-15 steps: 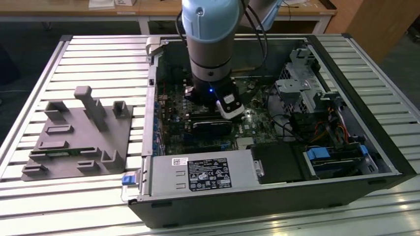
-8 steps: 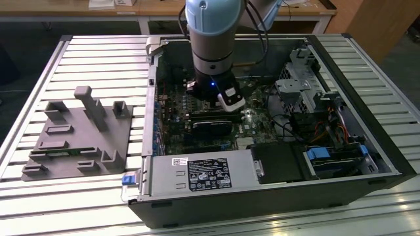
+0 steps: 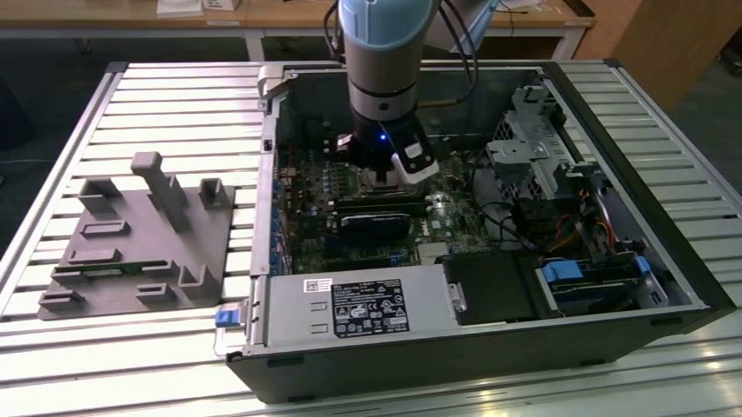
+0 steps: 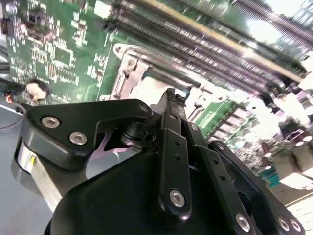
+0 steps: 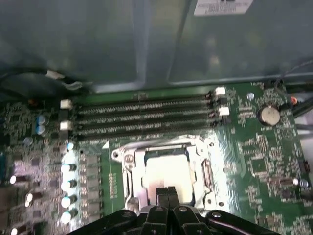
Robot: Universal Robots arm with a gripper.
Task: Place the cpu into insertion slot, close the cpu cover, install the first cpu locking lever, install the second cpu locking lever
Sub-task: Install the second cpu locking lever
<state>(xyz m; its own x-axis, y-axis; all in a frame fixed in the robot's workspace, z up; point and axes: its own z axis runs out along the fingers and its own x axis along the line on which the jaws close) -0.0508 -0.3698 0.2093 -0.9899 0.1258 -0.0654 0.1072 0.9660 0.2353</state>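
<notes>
My gripper [image 5: 167, 192] hangs low over the socket area of the green board [image 5: 254, 147] inside the open computer case [image 3: 487, 330]. In the first wrist view the two black fingertips [image 5: 162, 195] sit pressed together with nothing between them, right at the near edge of the chip.

The chip [image 5: 166, 169] already lies in the socket [image 5: 128, 182]: a flat, pale silver-grey square with a dull sheen, set flush within the bright metal surround. The cover [image 5: 165, 149], a thin silvery frame with a big square window, looks to be folded down around the chip, its rim shiny and stamped with small tabs. So I judge the placing done and the cover most likely closed. I cannot make out whether either locking lever is latched; thin metal rods run along the frame's sides, but their ends are hidden behind my fingers.

Beyond the socket, toward the case wall, four long dark memory slots [image 5: 142, 117] run in parallel with white clips at their ends. My gripper's links are matte black with bright round screws.
</notes>
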